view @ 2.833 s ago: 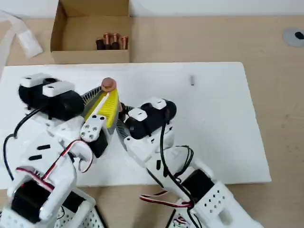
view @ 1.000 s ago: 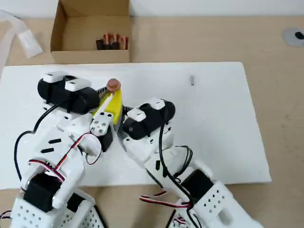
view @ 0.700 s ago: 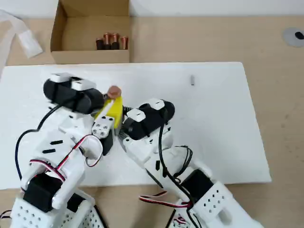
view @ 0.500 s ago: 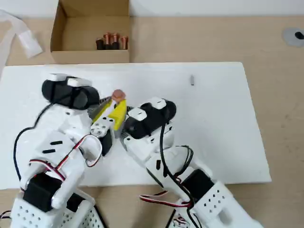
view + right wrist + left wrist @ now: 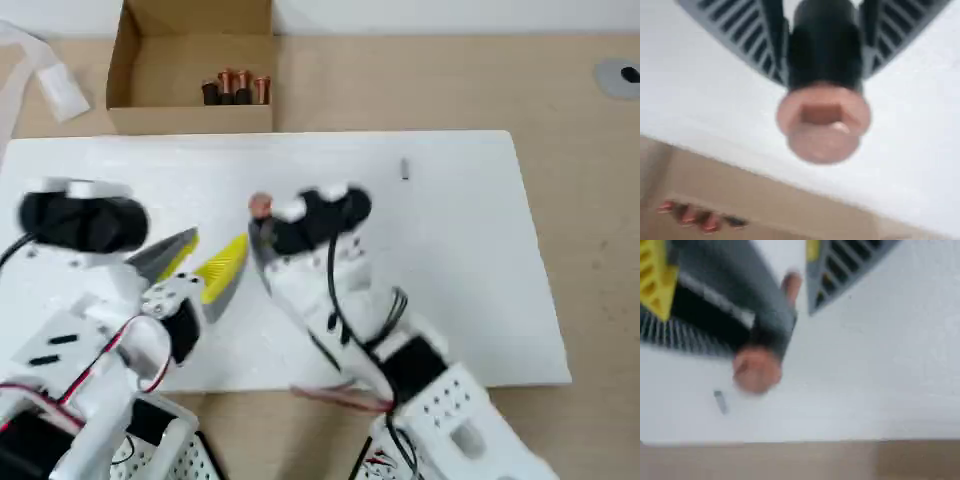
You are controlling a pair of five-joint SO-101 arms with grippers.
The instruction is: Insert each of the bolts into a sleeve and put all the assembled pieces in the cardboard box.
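My right gripper (image 5: 262, 226) sits near the middle of the white mat (image 5: 450, 260), shut on an assembled piece. In the right wrist view the black sleeve (image 5: 825, 50) is pinched between the grey ribbed fingers (image 5: 740, 30), and the copper bolt head (image 5: 822, 122) points toward the cardboard box. The same copper head (image 5: 260, 206) shows in the high view. My left gripper (image 5: 220, 242), with its yellow and grey fingers, stands open just left of the piece and holds nothing. The cardboard box (image 5: 125, 70) at the back left holds several assembled pieces (image 5: 236, 88).
A small grey part (image 5: 405, 169) lies on the mat toward the back right. White plastic (image 5: 50, 85) lies left of the box. A grey disc (image 5: 618, 76) is at the far right edge of the wooden table.
The left gripper, which held the piece by the right gripper, has let go, opened and pulled back to the left. The right gripper now holds the piece.
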